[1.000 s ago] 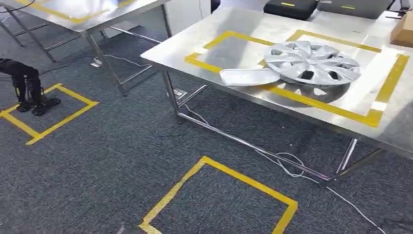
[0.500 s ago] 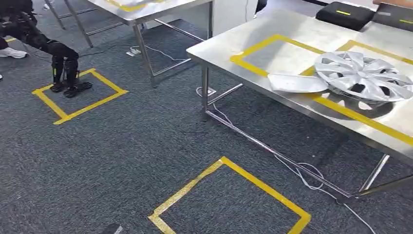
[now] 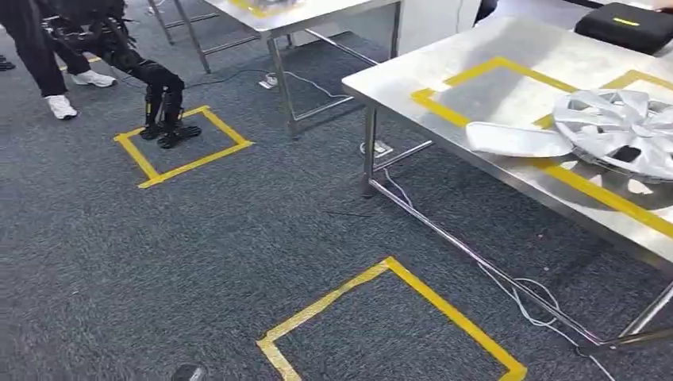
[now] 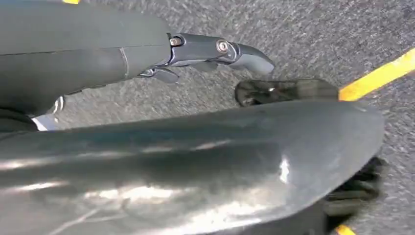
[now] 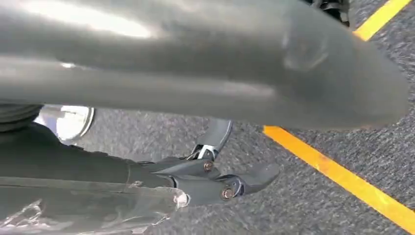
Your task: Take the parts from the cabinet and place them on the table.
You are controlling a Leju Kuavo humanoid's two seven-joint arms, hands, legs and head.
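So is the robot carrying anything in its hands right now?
No. The left hand and the right hand hang over the carpet with nothing in their fingers. The hubcap lies on the table.

Open carpet (image 3: 198, 262) spreads from six to nine o'clock, marked by a yellow tape square (image 3: 393, 325) at six; the steel bench (image 3: 508, 103) blocks two to three o'clock, its near part carrying a hubcap (image 3: 619, 131) and a flat silver panel (image 3: 516, 140) just beside it. Loose cables (image 3: 524, 298) trail under the bench at four; at eleven a second robot's legs (image 3: 163, 111) stand in a taped square with a person (image 3: 40, 55) near.
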